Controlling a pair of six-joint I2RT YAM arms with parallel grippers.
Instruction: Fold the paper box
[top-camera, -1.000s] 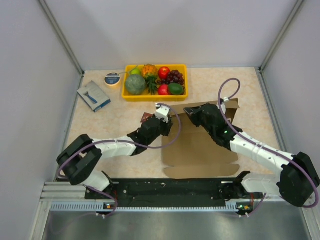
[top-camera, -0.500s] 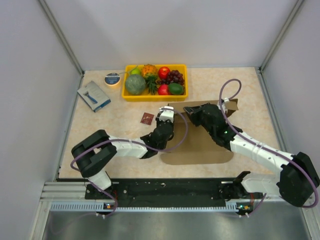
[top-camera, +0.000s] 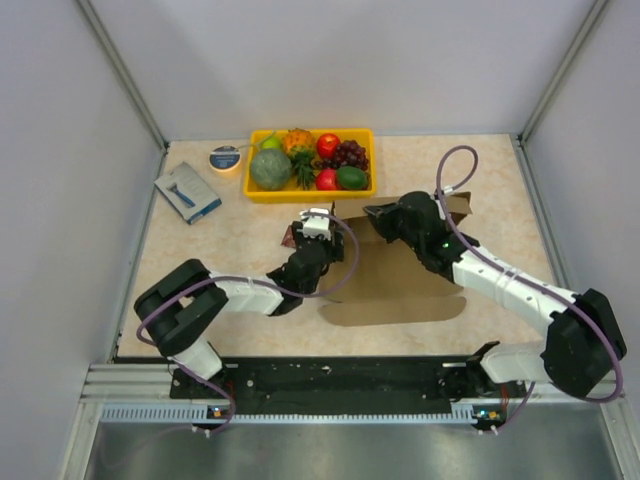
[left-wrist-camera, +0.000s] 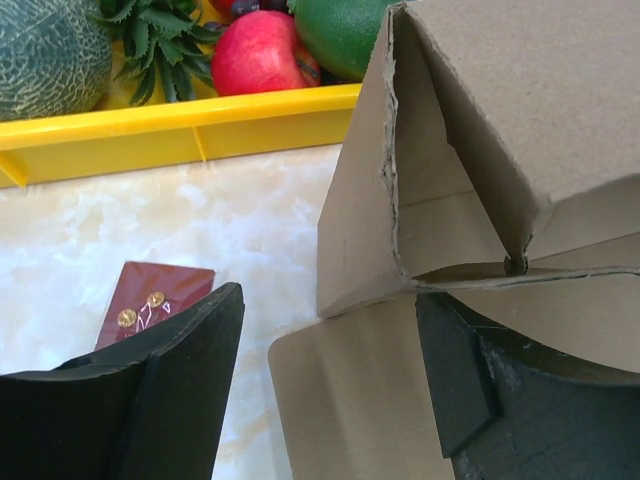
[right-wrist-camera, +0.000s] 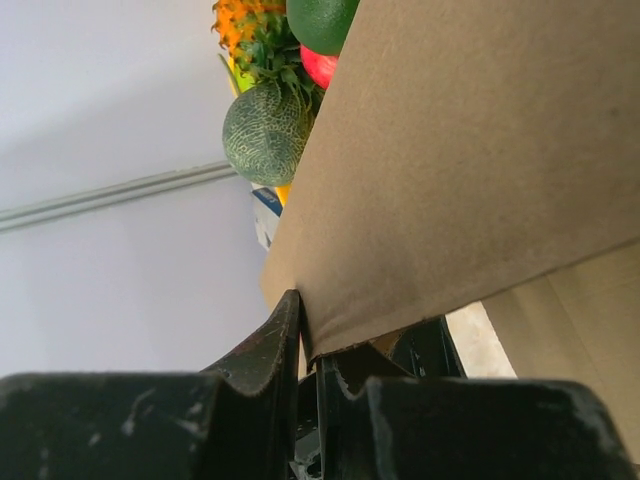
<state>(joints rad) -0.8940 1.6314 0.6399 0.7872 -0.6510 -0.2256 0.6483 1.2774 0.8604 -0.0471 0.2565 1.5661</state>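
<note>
**A:** Where does the paper box (top-camera: 400, 290) sit?

**B:** Right of the table's middle in the overhead view, toward 3 o'clock. Most of the brown cardboard lies flat. Its 12 o'clock edge is raised as a panel, folded at the left corner.

**A:** What about the right gripper (top-camera: 375, 215)?

**B:** It is clenched on the top edge of that raised panel. In the right wrist view the two fingers (right-wrist-camera: 285, 335) pinch the cardboard edge between them.

**A:** And the left gripper (top-camera: 318, 222)?

**B:** Released. The left wrist view shows its fingers (left-wrist-camera: 190, 350) spread wide at the box's 9 o'clock corner. A flat flap lies on the table between them, and the folded corner stands just ahead. I can't tell whether the right-hand finger touches the cardboard above it.

**A:** Is there any writing you can read?

**B:** Not really. A small dark-red card (left-wrist-camera: 155, 300) lies on the table (top-camera: 220, 245) beside the left finger. It has two tiny gold marks that I can't read as letters. The blue-and-grey packet (top-camera: 187, 191) at 10 o'clock has print too small to read. So does the round roll (top-camera: 225, 158) beyond it. The cardboard looks plain.

**A:** What is at 12 o'clock?

**B:** A yellow tray (top-camera: 300, 197) of fruit, near the box's raised corner but apart from it. It holds a netted melon (top-camera: 270, 169), a red apple (left-wrist-camera: 255, 55) and a green fruit (left-wrist-camera: 345, 30).
</note>
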